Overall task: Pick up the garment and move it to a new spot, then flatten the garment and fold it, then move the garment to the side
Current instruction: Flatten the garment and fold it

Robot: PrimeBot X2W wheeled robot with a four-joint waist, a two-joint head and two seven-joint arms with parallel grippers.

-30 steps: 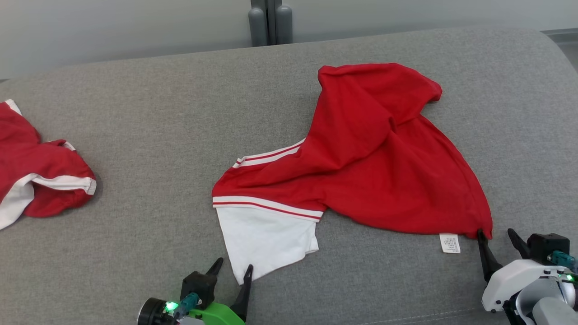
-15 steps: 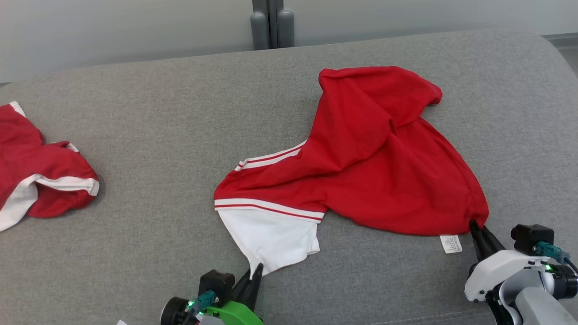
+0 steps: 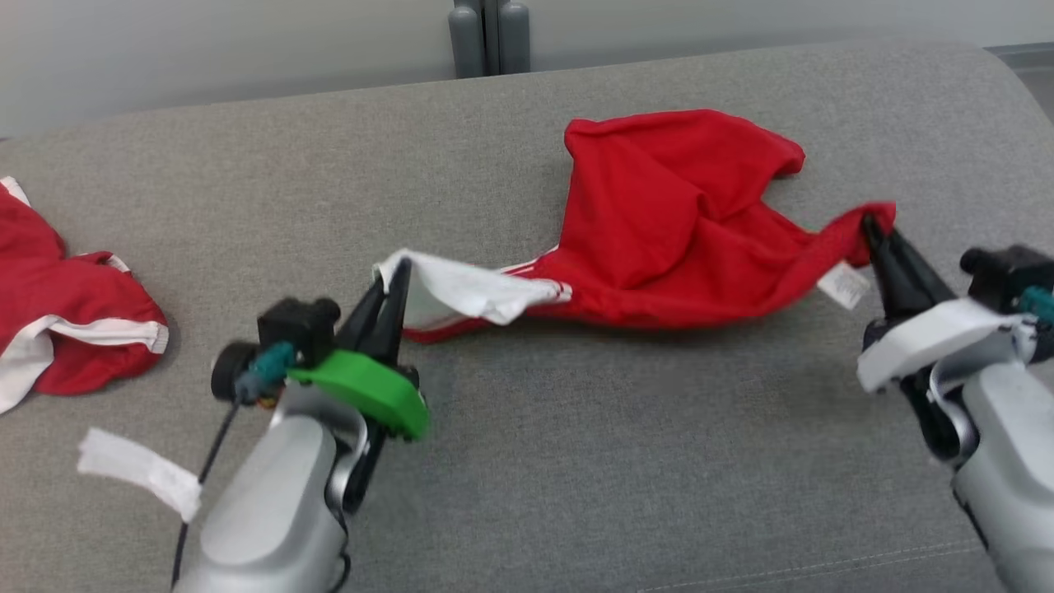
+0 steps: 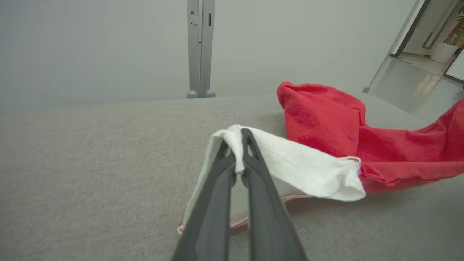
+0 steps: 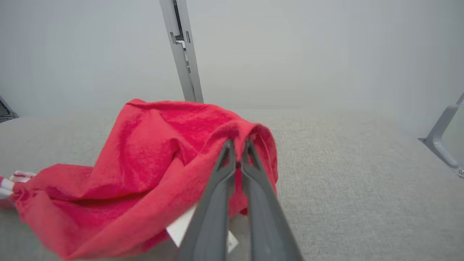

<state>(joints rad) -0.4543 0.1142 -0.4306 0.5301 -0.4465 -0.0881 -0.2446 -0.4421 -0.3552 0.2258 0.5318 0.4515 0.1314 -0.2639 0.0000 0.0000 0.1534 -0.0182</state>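
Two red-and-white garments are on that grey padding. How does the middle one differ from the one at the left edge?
The middle garment is gripped at two corners: white by the left gripper, red by the right gripper; the left-edge garment is touched by neither. The middle garment is pulled out long, its ends raised; the left-edge garment lies bunched. Both are red with white trim.

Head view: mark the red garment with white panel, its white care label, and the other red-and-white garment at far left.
Red garment with white panel [image 3: 667, 239]: head view, middle of the red body.
White care label [image 3: 841, 288]: head view, centre of the tag.
Other red-and-white garment [image 3: 66, 292]: head view, its red fabric.
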